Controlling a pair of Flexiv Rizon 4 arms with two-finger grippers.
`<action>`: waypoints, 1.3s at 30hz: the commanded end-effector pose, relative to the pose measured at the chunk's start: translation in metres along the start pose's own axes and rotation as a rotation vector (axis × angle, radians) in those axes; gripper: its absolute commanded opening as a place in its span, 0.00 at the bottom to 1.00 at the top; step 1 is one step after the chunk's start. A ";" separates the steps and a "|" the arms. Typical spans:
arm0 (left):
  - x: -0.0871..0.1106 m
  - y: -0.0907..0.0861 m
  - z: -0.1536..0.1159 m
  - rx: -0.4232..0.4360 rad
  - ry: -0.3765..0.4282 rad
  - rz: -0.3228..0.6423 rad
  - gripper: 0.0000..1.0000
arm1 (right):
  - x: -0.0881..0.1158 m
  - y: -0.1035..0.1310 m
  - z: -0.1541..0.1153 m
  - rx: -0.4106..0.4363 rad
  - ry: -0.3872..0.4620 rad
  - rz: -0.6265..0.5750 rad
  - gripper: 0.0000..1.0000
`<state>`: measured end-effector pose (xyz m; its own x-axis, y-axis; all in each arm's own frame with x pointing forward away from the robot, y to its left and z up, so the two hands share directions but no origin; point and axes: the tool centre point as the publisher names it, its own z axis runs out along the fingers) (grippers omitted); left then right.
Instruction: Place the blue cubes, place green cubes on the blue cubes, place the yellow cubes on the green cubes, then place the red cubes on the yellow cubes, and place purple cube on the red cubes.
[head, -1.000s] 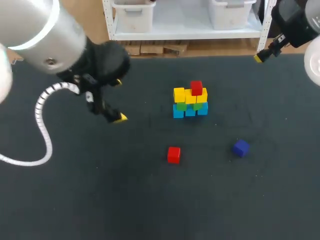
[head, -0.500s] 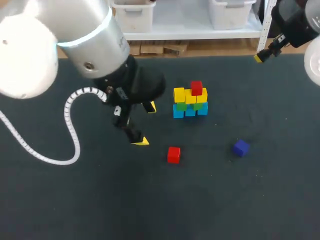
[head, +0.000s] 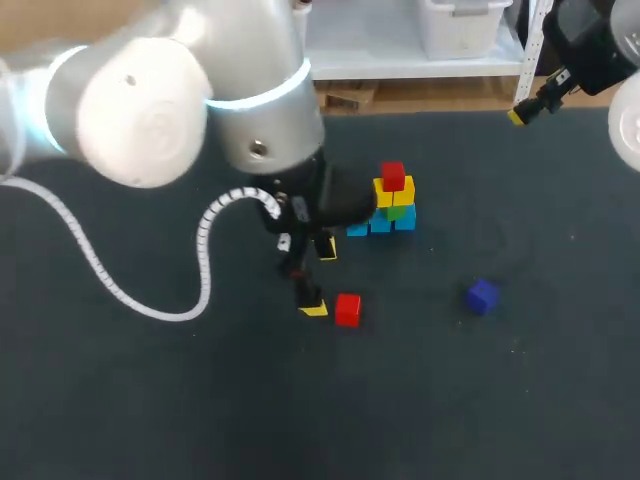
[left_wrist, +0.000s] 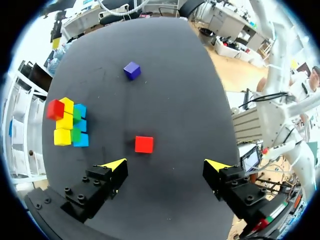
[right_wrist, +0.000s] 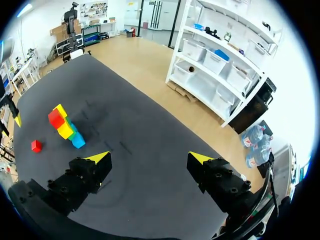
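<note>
Overhead and wrist views, shared stack

Three blue, two green, three yellow, two red, one purple cube.

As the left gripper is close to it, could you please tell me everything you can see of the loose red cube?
The red cube is a small, plain, evenly red block with crisp edges and a matte look. It sits flat and alone on the dark table, apart from the stack. It lies ahead of the open left gripper, nearer the left finger in the left wrist view. Only the table touches it.
</note>
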<state>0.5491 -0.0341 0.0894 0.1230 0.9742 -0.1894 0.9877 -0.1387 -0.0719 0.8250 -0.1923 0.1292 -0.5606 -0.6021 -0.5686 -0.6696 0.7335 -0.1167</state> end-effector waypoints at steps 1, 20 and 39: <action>-0.007 0.005 0.017 0.004 0.035 -0.010 1.00 | 0.000 0.000 0.000 -0.003 -0.001 -0.001 1.00; -0.010 0.019 0.060 -0.007 0.017 0.018 1.00 | 0.000 0.000 0.000 -0.003 -0.001 -0.001 1.00; -0.008 0.025 0.086 -0.006 0.022 -0.026 1.00 | 0.000 0.000 0.000 -0.003 -0.001 -0.001 1.00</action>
<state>0.5630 -0.0626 0.0078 0.1004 0.9824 -0.1573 0.9912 -0.1125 -0.0701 0.8250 -0.1923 0.1292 -0.5606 -0.6021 -0.5685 -0.6696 0.7335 -0.1166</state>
